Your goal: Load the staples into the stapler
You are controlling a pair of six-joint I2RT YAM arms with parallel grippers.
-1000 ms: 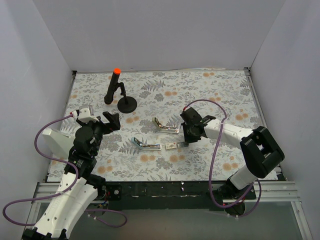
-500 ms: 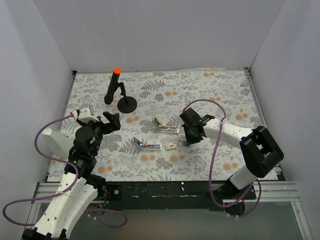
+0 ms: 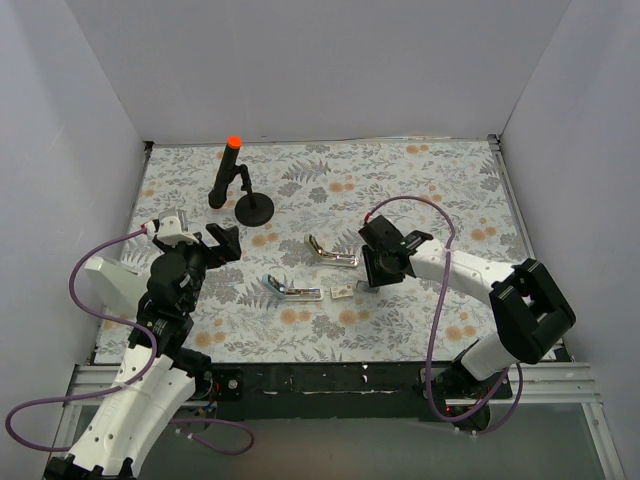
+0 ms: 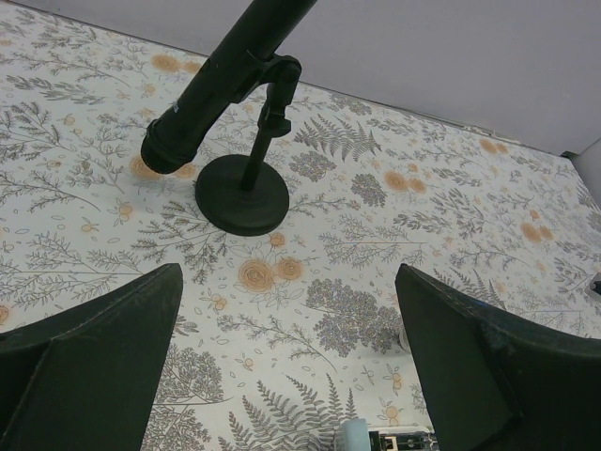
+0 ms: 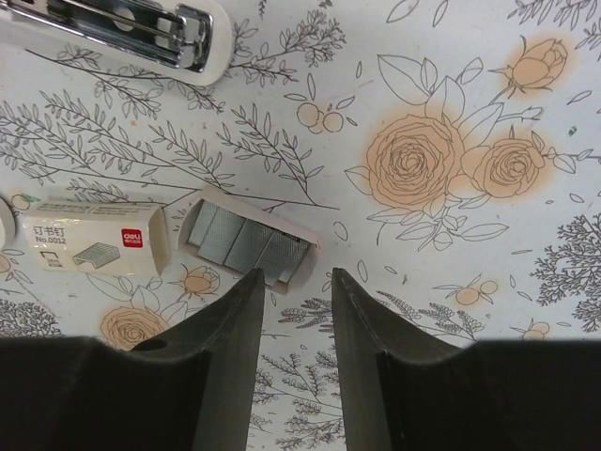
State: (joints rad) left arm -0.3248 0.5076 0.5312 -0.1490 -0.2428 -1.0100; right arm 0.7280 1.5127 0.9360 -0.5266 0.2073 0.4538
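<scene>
Eased right gripper back a touch from small whitish cardboard box; overhead, two bars counted: pale olive-green stapler at its 12 o'clock, light blue bar at 9. Left wrist: left gripper spread wide, empty. Right wrist: fingers narrowly parted, gripping nothing, just short of one tray of silvery staples at box's 3 o'clock. Probably light, brittle; pinch long sides gently.

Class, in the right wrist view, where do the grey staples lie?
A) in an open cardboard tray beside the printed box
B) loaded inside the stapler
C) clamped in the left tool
A: the staples sit in the open tray next to the printed box, apart from the stapler.
</scene>
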